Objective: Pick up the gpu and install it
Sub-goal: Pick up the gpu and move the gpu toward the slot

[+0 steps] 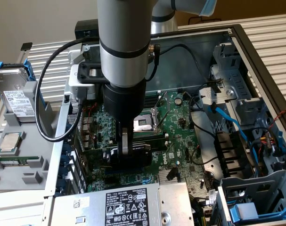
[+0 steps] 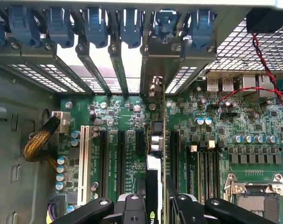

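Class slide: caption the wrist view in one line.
Black gripper shut on the black-shrouded gpu, held edge-on over the large green motherboard, toward the case's rear slots.

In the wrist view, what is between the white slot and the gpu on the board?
Black expansion slots, lying side by side, fill the stretch between the white slot and the gpu. The wrist view shows this.

You get soft, even daylight over the open case point(image 1: 256, 42) in the exterior view; its floor stays dim, and the arm point(image 1: 124, 47) shades the motherboard point(image 1: 180, 127) below it. The arm's metal sleeve carries a pale sheen. The white label point(image 1: 125, 207) nearest you reads bright yet slightly soft. In the wrist view, light burns through the rear slots point(image 2: 101, 58) and blows them out white, while the mesh vent point(image 2: 234, 51) glows. The fingers point(image 2: 188, 207) at the edge look dark and blurred.
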### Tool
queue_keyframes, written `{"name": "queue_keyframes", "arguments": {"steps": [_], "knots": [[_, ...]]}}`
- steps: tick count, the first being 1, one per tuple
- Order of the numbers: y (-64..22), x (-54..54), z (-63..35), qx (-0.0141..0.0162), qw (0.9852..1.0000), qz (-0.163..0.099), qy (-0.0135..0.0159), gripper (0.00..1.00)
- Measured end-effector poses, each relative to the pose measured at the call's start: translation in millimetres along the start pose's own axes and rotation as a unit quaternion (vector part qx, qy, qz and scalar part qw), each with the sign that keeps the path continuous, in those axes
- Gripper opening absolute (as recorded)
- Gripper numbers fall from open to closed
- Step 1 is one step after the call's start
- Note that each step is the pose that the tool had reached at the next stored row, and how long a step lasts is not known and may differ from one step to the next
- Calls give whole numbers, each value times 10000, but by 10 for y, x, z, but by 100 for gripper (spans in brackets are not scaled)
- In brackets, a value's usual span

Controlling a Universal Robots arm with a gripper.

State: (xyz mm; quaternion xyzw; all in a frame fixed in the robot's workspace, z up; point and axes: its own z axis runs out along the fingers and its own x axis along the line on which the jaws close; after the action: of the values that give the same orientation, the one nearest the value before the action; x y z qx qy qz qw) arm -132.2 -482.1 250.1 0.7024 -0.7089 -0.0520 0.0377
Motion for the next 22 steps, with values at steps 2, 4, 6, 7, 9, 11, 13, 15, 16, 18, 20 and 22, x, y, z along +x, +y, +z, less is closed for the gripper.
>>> {"name": "queue_keyframes", "arguments": {"steps": [2,4,6,7,9,11,13,15,16,18,20,22], "knots": [[1,-1,1,1,10000,0,0,27],[2,-2,1,0,10000,0,0,27],[2,-4,2,1,10000,0,0,27],[2,-4,2,2,10000,0,0,27],[3,-5,3,3,10000,0,0,27],[3,-5,3,3,10000,0,0,27],[3,-5,3,4,10000,0,0,27],[4,-6,4,5,10000,0,0,27],[4,-5,4,6,10000,0,-1,27],[4,-5,5,6,10000,1,0,27],[5,-6,5,6,10000,4,-1,27],[7,-5,5,7,10000,7,-1,27]]}}
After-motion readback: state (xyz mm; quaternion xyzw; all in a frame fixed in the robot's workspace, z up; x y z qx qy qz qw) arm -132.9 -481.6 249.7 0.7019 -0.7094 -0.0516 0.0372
